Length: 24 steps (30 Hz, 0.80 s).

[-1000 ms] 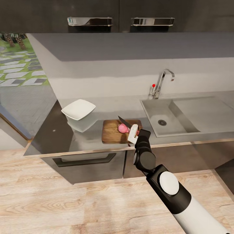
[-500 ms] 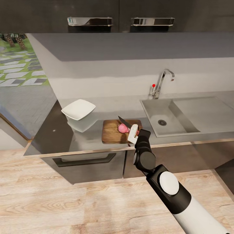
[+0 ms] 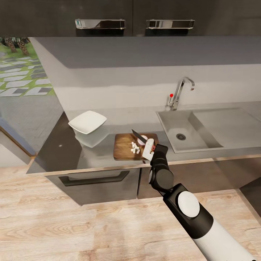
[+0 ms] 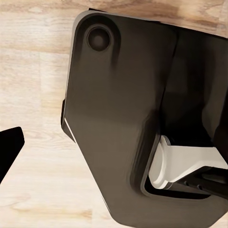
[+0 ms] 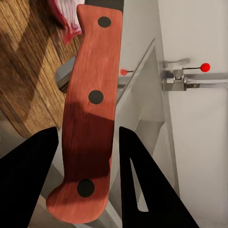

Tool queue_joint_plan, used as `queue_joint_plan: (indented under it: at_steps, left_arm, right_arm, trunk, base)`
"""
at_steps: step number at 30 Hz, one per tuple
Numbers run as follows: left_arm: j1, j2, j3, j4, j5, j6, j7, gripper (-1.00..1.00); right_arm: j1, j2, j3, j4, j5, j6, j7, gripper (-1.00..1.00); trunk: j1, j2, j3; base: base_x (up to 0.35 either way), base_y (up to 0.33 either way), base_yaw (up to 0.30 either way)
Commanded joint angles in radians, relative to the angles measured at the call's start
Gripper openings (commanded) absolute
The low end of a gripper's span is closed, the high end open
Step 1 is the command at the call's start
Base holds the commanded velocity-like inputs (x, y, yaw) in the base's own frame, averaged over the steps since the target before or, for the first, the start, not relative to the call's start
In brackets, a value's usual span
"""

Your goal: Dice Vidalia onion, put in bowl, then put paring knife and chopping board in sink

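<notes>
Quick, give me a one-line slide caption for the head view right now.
Right claw holds the paring knife over the chopping board, beside diced onion.

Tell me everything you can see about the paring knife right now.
The paring knife has a reddish-brown handle that looks like wood, with three dark rivets, and a short dark pointed blade. The right tool grips its handle. The blade slants over the chopping board, beside the small white cubes of diced onion.

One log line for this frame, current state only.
step: dicing | right gripper: shut on knife | onion: diced pieces on board | bowl: empty | sink: empty
</notes>
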Motion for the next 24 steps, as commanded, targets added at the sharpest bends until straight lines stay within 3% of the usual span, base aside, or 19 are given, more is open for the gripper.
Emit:
queue_joint_plan:
  at_steps: [1, 18, 24]
  left_arm:
    - [0.001, 0.001, -0.003, -0.001, 0.01, -0.001, 0.0, 1.0]
    - [0.0, 0.001, -0.003, -0.001, 0.01, -0.001, 0.0, 1.0]
    - [0.001, 0.001, -0.003, -0.001, 0.01, -0.001, 0.0, 1.0]
  right_arm:
    - [-0.001, -0.001, 0.003, -0.001, 0.011, 0.004, 0.01, -1.0]
    - [-0.001, 0.001, 0.003, -0.001, 0.009, 0.004, 0.01, -1.0]
    - [-0.001, 0.02, 0.001, -0.004, 0.012, 0.004, 0.006, -1.0]
  trunk:
    - [0.0, -0.001, -0.001]
    - [0.0, -0.001, -0.01]
    - [0.0, -0.001, -0.01]
  base:
    - [0.0, 0.0, 0.0]
    - [0.0, -0.024, 0.0]
    - [0.0, -0.001, 0.0]
